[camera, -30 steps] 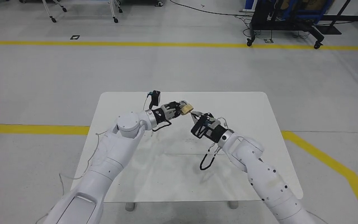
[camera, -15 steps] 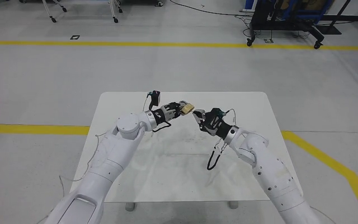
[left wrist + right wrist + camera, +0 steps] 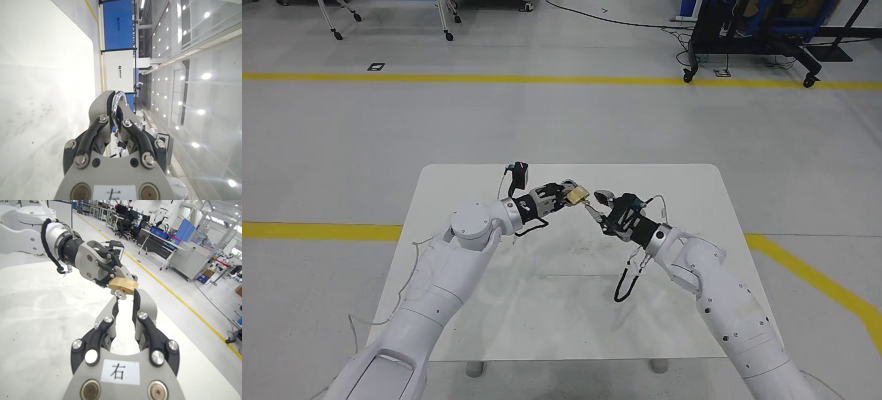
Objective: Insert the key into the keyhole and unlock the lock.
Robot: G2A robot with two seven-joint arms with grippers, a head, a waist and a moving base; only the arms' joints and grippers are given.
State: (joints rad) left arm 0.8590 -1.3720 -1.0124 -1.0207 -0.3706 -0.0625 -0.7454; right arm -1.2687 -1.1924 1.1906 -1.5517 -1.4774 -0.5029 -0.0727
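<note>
- The right gripper [image 3: 126, 295] is at the brass lock [image 3: 123, 285], held in the air over the far middle of the white counter [image 3: 542, 310]; a second ago it was already beside the lock, and it has since turned at the wrist
- Its jaws stand spread, their tips to either side of the silver key [image 3: 121, 294] and pinching nothing
- The key's blade is already in the keyhole on the lock's end face, and its round head sticks out toward the right gripper
- The left gripper [image 3: 114, 103] has not moved over that second; its jaws are pressed together on the lock, and the steel shackle [image 3: 118, 98] shows between them
- Insertion looks done, so the turn is what remains: by this reading the right jaws must close on the key's head and twist it while the left holds the lock firm
- A slip of the jaws off the small, flat head seems the main risk
- The counter is white with rounded corners, and faint scuffs and a few dark specks mark its top
- Around it lies a pale workshop floor crossed by a yellow line [image 3: 542, 78]
- Farther off stand workbenches with black office chairs [image 3: 124, 226], a blue-and-white panel [image 3: 117, 24] and rows of ceiling lights
</note>
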